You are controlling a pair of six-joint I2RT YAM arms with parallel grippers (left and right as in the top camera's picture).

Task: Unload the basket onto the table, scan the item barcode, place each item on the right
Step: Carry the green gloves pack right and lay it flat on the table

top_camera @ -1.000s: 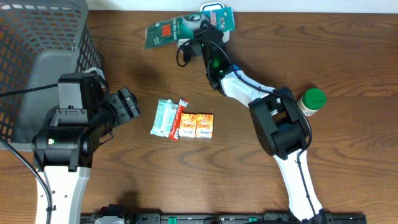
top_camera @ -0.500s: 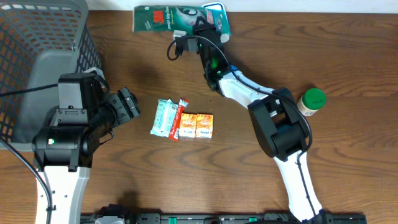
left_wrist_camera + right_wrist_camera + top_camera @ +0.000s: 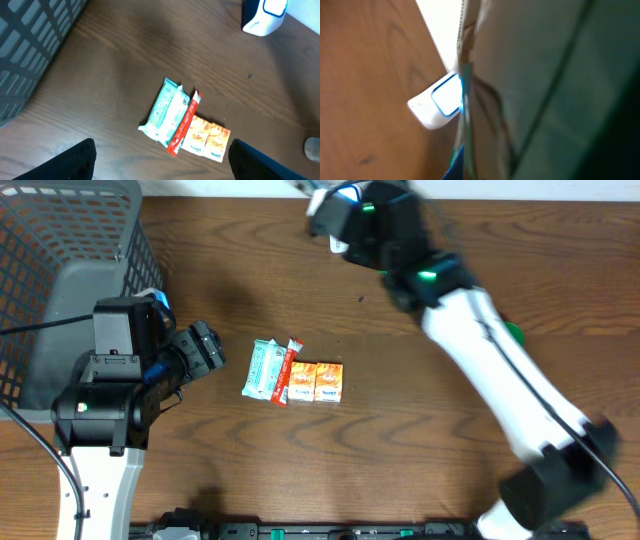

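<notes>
The right gripper [image 3: 322, 200], clenched on the green packet [image 3: 545, 90], swung it up and away from the white scanner [image 3: 440, 102], the scan no longer underway but unconfirmed, while the left gripper [image 3: 162, 162] hung released.

The overhead camera looks straight down from high above the brown wooden surface [image 3: 380, 450], taking in the grey mesh basket [image 3: 60, 240] at left. The left wrist camera looks down at a slant from nearer, sharing with it the cluster of pale teal, red and orange packets [image 3: 293, 377] [image 3: 184, 126]. The right wrist camera sits close against a blurred dark green plastic package [image 3: 560, 90], sharing with the left wrist view the white scanner with a blue-rimmed window [image 3: 439, 102] [image 3: 262, 17].
</notes>
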